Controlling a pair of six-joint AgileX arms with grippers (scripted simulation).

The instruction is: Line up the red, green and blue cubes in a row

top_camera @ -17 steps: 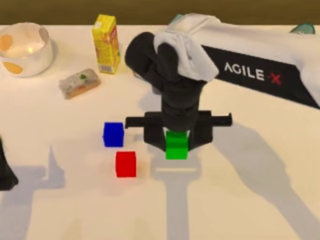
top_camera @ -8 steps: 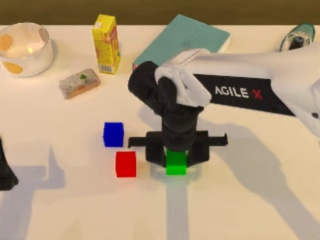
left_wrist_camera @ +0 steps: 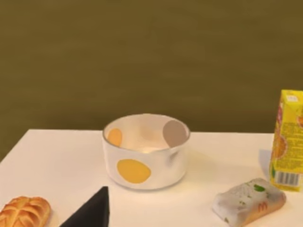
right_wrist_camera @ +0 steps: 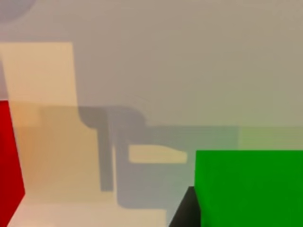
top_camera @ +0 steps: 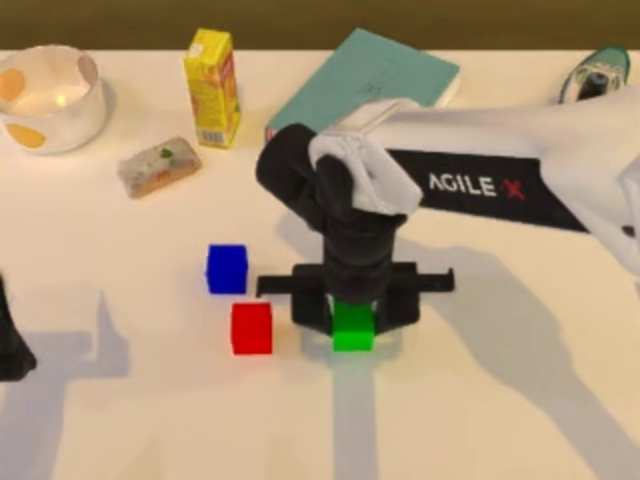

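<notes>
The green cube (top_camera: 352,326) sits low at the table between the fingers of my right gripper (top_camera: 352,318), which is shut on it. The red cube (top_camera: 251,328) lies a cube's width or so to its left, level with it. The blue cube (top_camera: 227,268) stands apart behind the red one, slightly further left. In the right wrist view the green cube (right_wrist_camera: 248,189) fills one side with a dark finger (right_wrist_camera: 187,210) against it, and the red cube (right_wrist_camera: 9,165) shows at the opposite edge. My left gripper (top_camera: 8,345) is parked at the table's left edge; one fingertip (left_wrist_camera: 97,208) shows.
A spotted white bowl (top_camera: 45,95), a yellow juice carton (top_camera: 212,87) and a wrapped sandwich (top_camera: 158,166) stand at the back left. A teal book (top_camera: 375,70) and a shoe (top_camera: 598,70) lie at the back right. A bread roll (left_wrist_camera: 23,212) lies near the left gripper.
My right arm carried the green cube toward the table's front and down, beside the red cube, uncovering the teal book. Over the last half second it barely moved.
</notes>
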